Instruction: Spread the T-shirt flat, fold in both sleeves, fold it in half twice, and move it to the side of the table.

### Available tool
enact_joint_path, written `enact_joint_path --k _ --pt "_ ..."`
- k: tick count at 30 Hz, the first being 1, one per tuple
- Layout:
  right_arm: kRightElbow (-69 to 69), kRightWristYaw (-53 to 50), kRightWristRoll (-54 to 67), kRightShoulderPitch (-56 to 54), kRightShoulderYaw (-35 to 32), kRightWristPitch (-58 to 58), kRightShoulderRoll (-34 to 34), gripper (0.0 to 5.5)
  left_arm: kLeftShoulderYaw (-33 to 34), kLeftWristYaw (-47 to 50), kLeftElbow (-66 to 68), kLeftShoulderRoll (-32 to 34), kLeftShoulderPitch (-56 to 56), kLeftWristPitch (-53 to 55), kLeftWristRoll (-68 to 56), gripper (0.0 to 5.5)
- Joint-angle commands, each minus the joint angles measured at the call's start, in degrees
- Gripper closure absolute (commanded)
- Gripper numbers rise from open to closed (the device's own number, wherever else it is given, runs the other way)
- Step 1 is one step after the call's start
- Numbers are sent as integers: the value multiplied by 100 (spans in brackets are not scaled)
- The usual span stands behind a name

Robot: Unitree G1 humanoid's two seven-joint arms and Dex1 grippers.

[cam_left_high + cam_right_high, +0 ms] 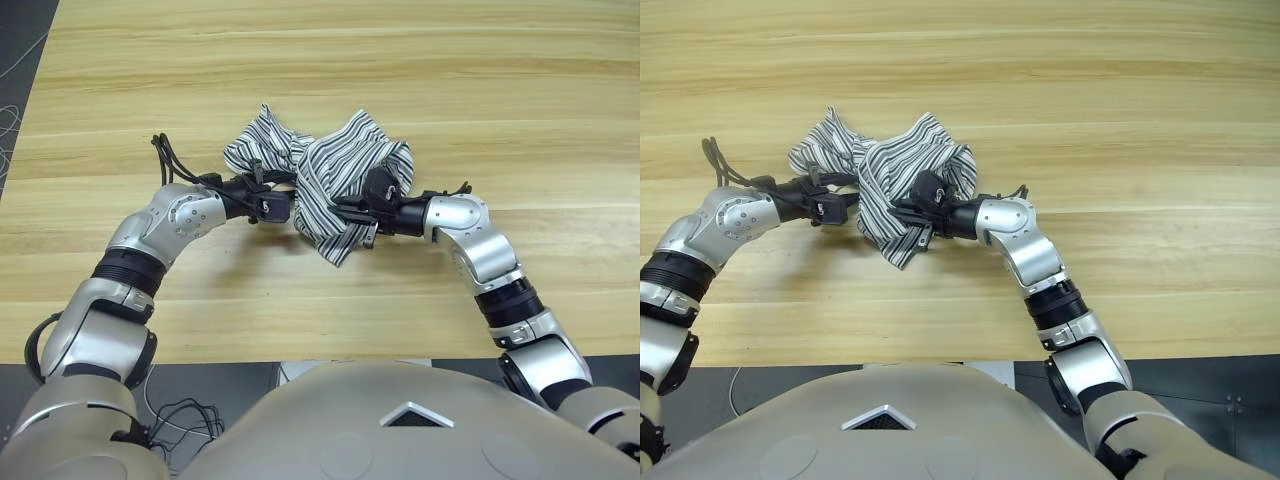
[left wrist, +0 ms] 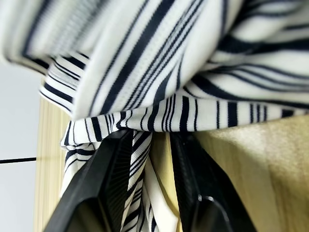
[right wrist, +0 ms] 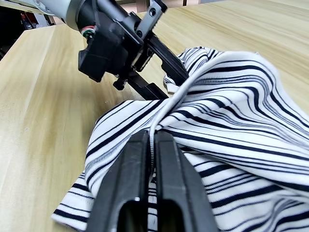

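**Robot takes hold of crumpled shirt, with all the folding still to do**

A striped T-shirt (image 1: pixel 318 180) sits bunched in a heap near the middle of the wooden table (image 1: pixel 420 70), somewhat closer to the near edge than the far one, with both of the humanoid's arms bent in around it. The left gripper (image 2: pixel 153 145) comes in from the left and has a fold of the fabric pinched between its two dark fingers. The right gripper (image 3: pixel 151 140) comes in from the right, its fingers pressed nearly together on a ridge of cloth along the near side of the heap. The two grippers sit close together, so the cloth between them is slack and rumpled, not drawn out.

Judging by how the shirt lies, the task has barely begun. No part of the garment is flat, neither sleeve can be picked out from the folds, and a loose corner trails toward the near edge. The step in hand looks like the first one, pulling the shirt open into a flat spread. Still to come are folding in both sleeves, both halvings and the move to the side of the table.

The scene has no box, bin or tray; the shirt rests directly on the bare wood.
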Motion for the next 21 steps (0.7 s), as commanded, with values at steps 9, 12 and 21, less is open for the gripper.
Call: enact_joint_path --k 9,12,21 --pt "-839 33 23 219 30 315 -478 537 -275 -561 79 -41 480 288 269 404" --pt "-1608 329 407 335 -421 651 -1063 537 -266 -578 82 -25 481 297 259 404" --pt "-3087 1367 3172 668 -2672 2293 -2633 537 -212 -588 159 5 457 301 256 404"
